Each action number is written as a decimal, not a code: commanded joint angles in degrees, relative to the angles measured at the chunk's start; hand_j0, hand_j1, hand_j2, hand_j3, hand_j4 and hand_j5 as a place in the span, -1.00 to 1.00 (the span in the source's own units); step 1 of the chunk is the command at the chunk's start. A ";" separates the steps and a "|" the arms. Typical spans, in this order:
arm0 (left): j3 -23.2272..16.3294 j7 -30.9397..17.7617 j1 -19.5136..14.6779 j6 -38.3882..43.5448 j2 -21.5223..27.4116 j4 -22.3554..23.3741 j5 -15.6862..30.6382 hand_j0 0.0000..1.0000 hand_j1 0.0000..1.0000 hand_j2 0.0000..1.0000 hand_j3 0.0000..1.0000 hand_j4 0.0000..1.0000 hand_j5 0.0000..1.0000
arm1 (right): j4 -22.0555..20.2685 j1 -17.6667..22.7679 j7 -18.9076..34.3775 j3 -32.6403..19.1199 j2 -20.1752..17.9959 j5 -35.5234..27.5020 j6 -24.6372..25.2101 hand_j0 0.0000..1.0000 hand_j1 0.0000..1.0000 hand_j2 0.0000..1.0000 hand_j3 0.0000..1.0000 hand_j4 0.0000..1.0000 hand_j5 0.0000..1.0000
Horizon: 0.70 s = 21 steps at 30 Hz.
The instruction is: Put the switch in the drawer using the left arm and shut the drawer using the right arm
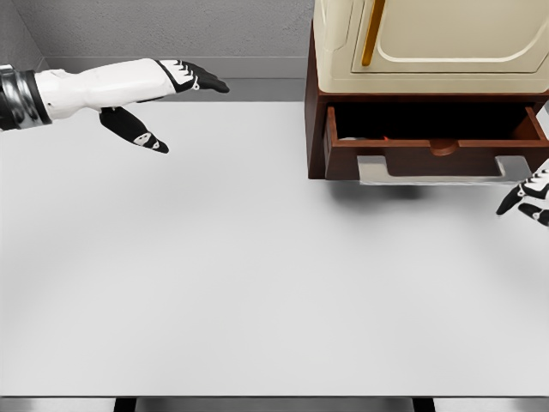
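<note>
The brown drawer stands pulled out from the base of a cabinet at the upper right, and its inside is dark. A small pale sliver shows inside the drawer near its left end; I cannot tell whether it is the switch. No switch lies on the table. My left hand hovers at the upper left, far from the drawer, open with the fingers straight and the thumb hanging down, holding nothing. My right hand enters at the right edge just below the drawer front, fingers relaxed and empty.
The white table fills the view, with its front edge along the bottom. The cream cabinet body with a gold handle rises above the drawer. A grey wall runs behind the table.
</note>
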 commanded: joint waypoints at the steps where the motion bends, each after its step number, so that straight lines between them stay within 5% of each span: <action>1: 0.10 0.03 0.09 0.17 0.11 0.01 0.40 1.00 1.00 1.00 1.00 1.00 1.00 | 0.16 -0.09 -0.02 1.14 -0.85 -0.19 0.16 -0.07 -0.07 -0.07 -0.07 -0.07 -0.07; 21: 0.10 0.03 -0.09 0.17 0.11 0.45 0.31 1.00 1.00 1.00 1.00 1.00 1.00 | 3.50 -5.45 -0.02 6.32 -0.94 1.65 0.16 -0.07 -0.07 -0.07 -0.07 -0.07 -0.07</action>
